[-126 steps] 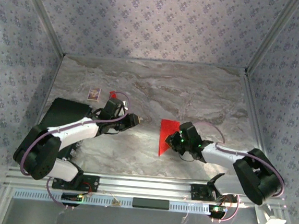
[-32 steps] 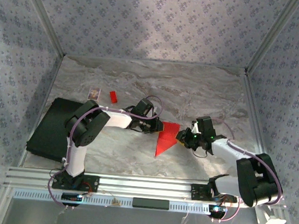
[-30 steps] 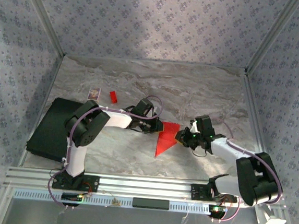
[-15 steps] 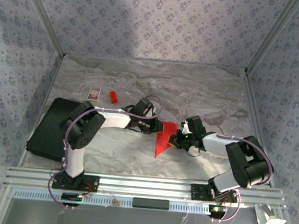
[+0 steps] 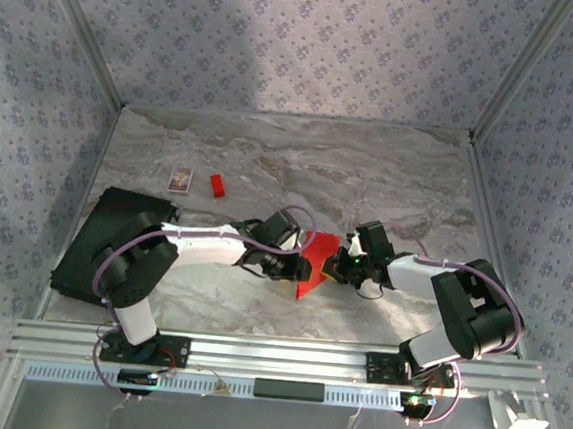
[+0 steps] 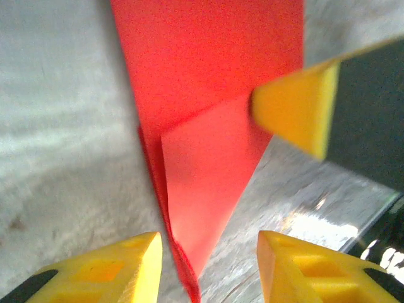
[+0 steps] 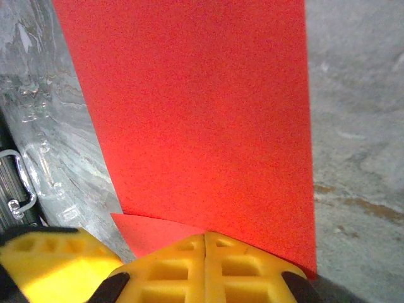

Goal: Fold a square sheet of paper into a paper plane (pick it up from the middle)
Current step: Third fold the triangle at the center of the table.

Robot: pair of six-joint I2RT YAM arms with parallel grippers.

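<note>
Lying mid-table: thin, bright red, creased paper triangle (image 5: pixel 305 284), narrow tip nearest. Bracketing that tip with the left gripper (image 6: pixel 208 252), fingers parted, clasping nothing. Touching the sheet's right edge with the right gripper (image 7: pixel 205 243), fingers closed together; pinching or merely pinning, unclear. Probably worth keeping that edge anchored while sweeping along the crease, layers aligned.

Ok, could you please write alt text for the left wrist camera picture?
A folded red sheet of paper lies on the grey marble table, narrowing to a point between the open yellow fingers of the left gripper. The yellow tip of the right gripper touches its right edge.
</note>
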